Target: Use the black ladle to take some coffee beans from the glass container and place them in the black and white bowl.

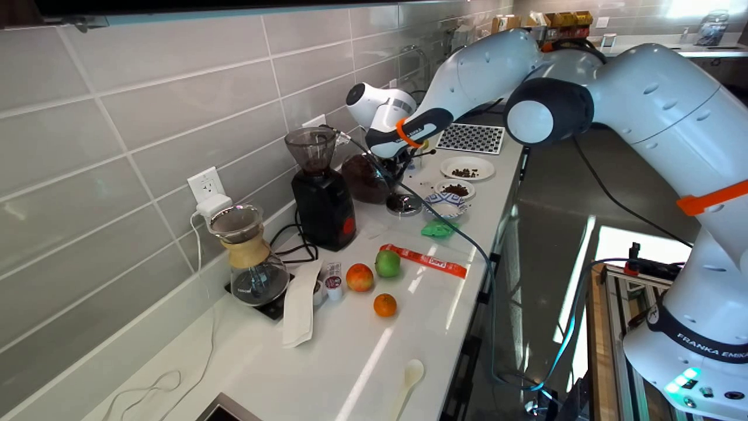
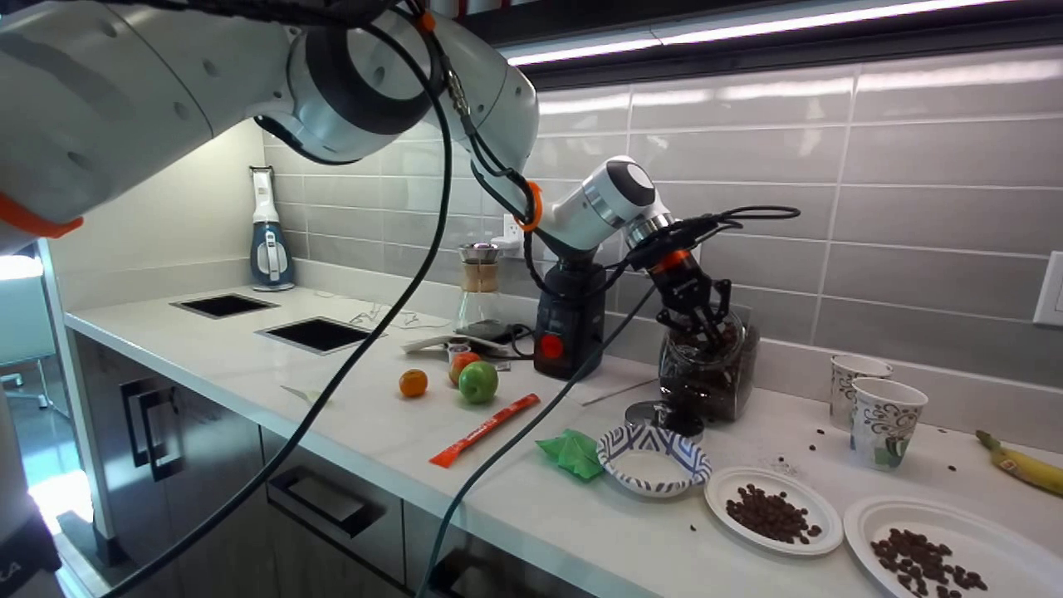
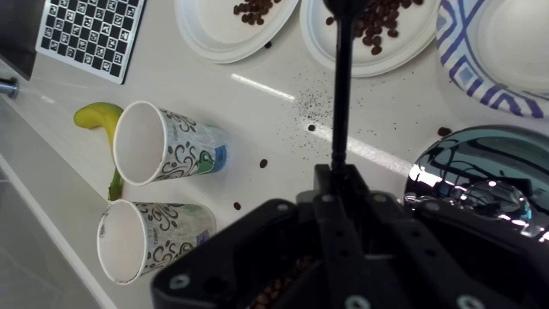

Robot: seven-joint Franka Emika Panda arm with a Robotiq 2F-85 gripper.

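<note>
My gripper (image 3: 339,171) is shut on the black ladle (image 3: 342,90). In the wrist view the ladle's thin shaft runs from the fingertips to a wider dark end cut off at the top edge. The glass container (image 2: 706,394) stands by the wall, dark with beans, and my gripper (image 2: 712,332) is at its open mouth. It also shows in an exterior view (image 1: 363,178). Coffee beans (image 3: 268,292) show beneath the gripper in the wrist view. The black and white bowl (image 2: 652,467), white with a blue-dark pattern, stands in front of the container; it shows in the wrist view (image 3: 514,47).
A shiny lid (image 3: 484,180) lies between container and bowl. Two paper plates, a smaller one (image 2: 719,497) and a larger one (image 2: 859,531), hold beans. Two paper cups (image 2: 887,419) and a banana (image 2: 1030,467) lie beyond. A black grinder (image 1: 323,204) stands beside the container. A cable (image 2: 531,423) crosses in front.
</note>
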